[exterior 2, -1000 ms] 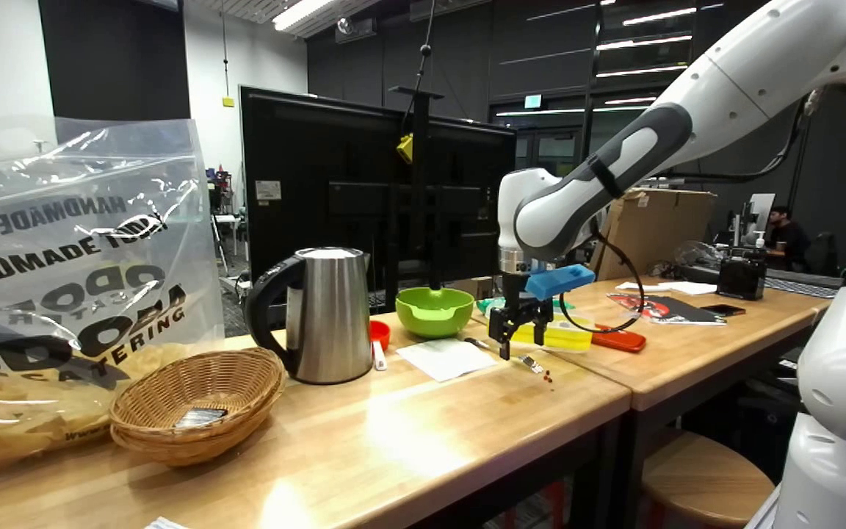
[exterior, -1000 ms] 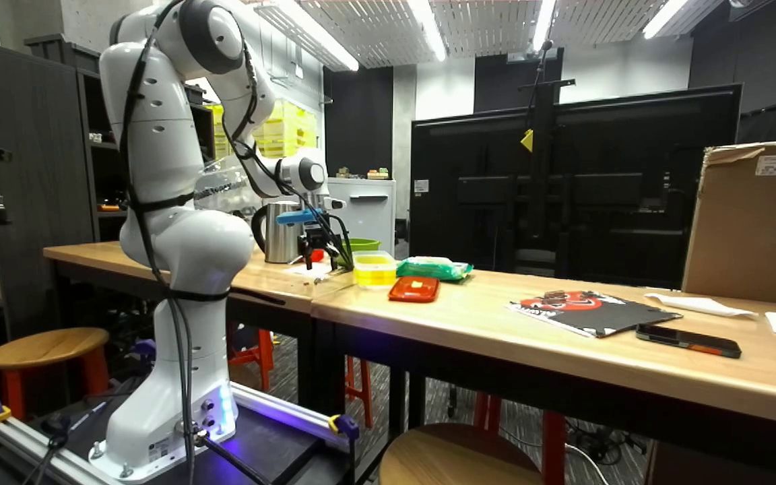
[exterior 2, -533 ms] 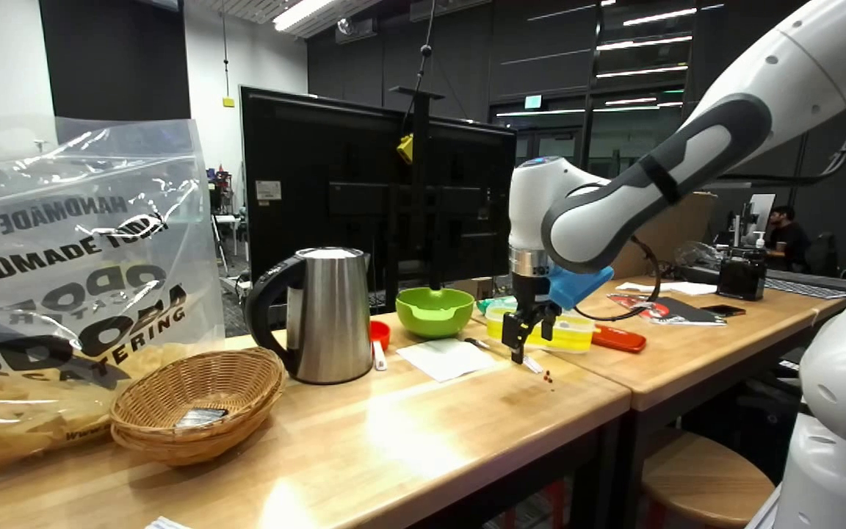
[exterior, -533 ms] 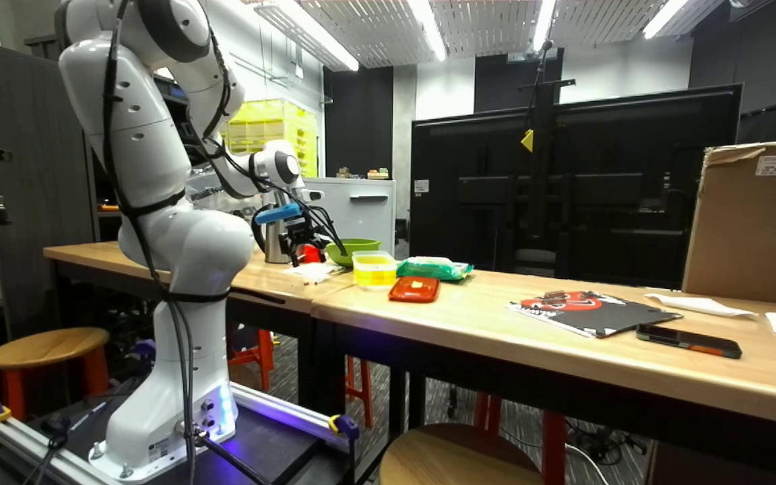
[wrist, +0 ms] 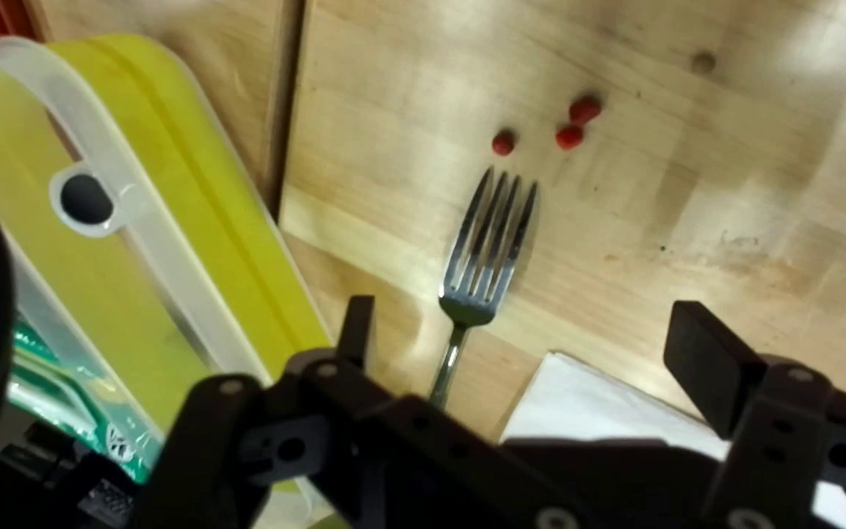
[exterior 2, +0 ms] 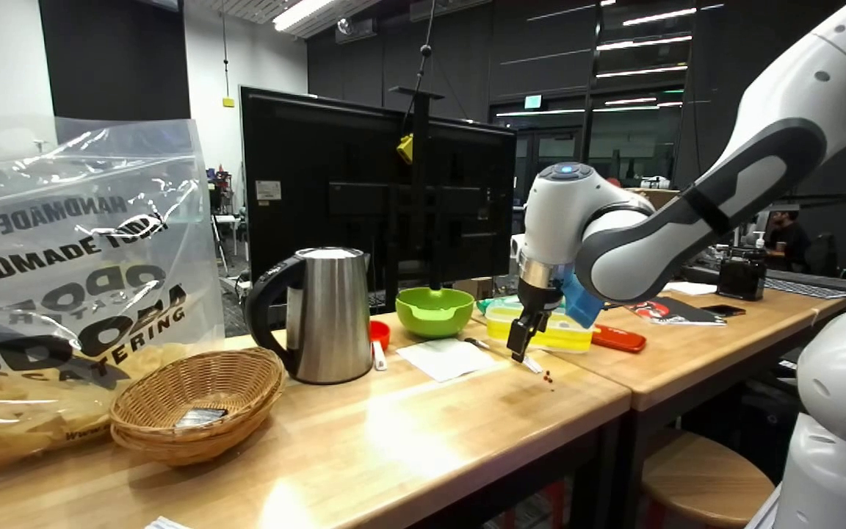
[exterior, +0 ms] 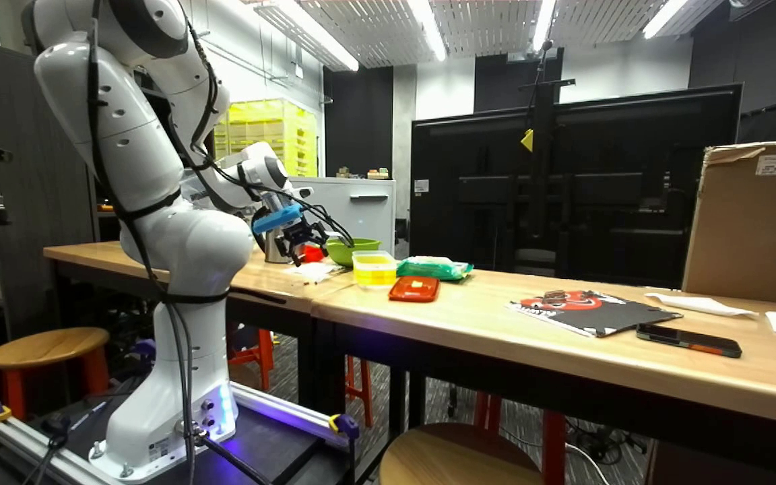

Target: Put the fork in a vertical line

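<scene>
The silver fork (wrist: 471,305) lies on the wooden table in the wrist view. Its tines point up the picture, slightly right, and the lower handle is hidden behind my gripper. In an exterior view only a small part of the fork (exterior 2: 532,364) shows beside the fingertips. My gripper (wrist: 518,327) is open and empty above the table, apart from the fork. The fork's neck lies between the two fingers in the picture, nearer the left one. The gripper also shows in both exterior views (exterior: 308,248) (exterior 2: 518,351), tilted.
A yellow container (wrist: 225,242) stands close beside the left finger. A white napkin (wrist: 599,400) lies right of the handle. Small red bits (wrist: 568,137) lie beyond the tines. A green bowl (exterior 2: 434,312), a steel kettle (exterior 2: 331,316) and a wicker basket (exterior 2: 195,404) stand nearby.
The arm has drawn back. The gripper has moved left in an exterior view, and has turned and tilted. The fork appears to lie in the same place.
</scene>
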Robot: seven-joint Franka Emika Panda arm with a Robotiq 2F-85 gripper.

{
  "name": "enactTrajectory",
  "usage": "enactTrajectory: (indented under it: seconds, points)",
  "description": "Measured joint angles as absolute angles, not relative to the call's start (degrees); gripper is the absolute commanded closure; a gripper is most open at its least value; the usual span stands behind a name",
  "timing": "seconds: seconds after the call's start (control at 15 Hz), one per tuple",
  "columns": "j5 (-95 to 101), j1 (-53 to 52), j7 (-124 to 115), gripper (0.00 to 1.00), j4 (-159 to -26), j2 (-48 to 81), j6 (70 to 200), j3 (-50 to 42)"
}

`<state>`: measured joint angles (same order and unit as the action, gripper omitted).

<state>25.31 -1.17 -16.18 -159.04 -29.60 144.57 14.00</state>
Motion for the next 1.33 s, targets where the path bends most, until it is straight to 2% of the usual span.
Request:
enactTrajectory:
  seconds: [0.47, 1.33]
  points:
    - [32.23, 3.80, -22.30, 0.00, -158.75, -31.34, 146.61, 18.35]
    - [32.23, 4.14, -23.29, 0.00, -158.92, -31.89, 146.60, 18.69]
